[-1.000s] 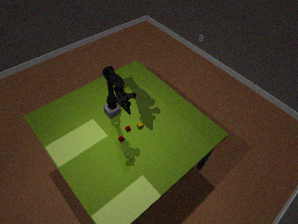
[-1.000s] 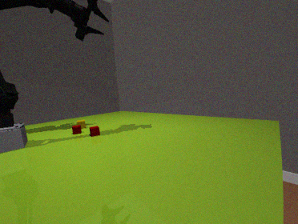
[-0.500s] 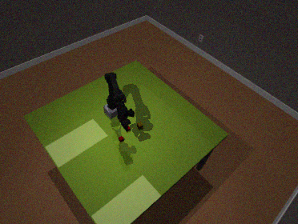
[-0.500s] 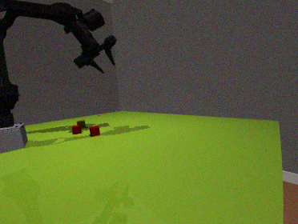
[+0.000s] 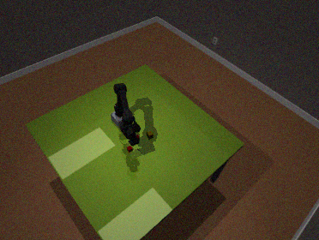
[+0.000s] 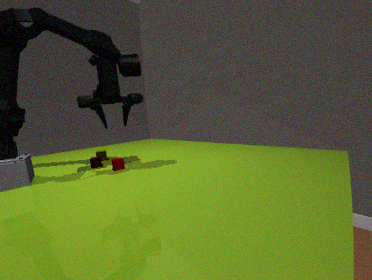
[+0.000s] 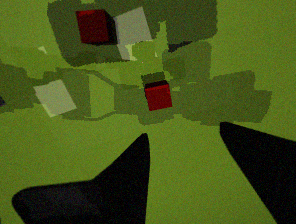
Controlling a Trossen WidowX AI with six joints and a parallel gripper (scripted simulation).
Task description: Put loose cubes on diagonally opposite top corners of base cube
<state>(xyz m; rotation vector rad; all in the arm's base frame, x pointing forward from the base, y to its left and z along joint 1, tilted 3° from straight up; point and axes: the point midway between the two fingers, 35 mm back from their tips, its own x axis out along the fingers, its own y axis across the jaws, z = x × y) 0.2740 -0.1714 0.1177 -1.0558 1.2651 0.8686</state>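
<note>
A bright red cube (image 5: 129,148) (image 6: 118,164) lies on the green table. A darker red cube (image 5: 137,136) (image 6: 95,162) lies near it, partly behind the arm in the top view. A dull yellow cube (image 5: 150,135) (image 6: 101,155) lies apart from them, in the arm's shadow. The wrist view shows a red cube (image 7: 158,97) ahead of the fingertips and another red cube (image 7: 93,26) at upper left; which is which I cannot tell. No yellow cube is discernible there. My gripper (image 6: 116,126) (image 7: 183,133) is open and empty, pointing down, well above the table.
The green table top (image 5: 189,137) (image 6: 250,215) carries the arm's shadows and pale light patches. The arm's light grey base (image 5: 116,118) (image 6: 15,172) stands on the table behind the cubes in the top view. A wall rises beyond the table.
</note>
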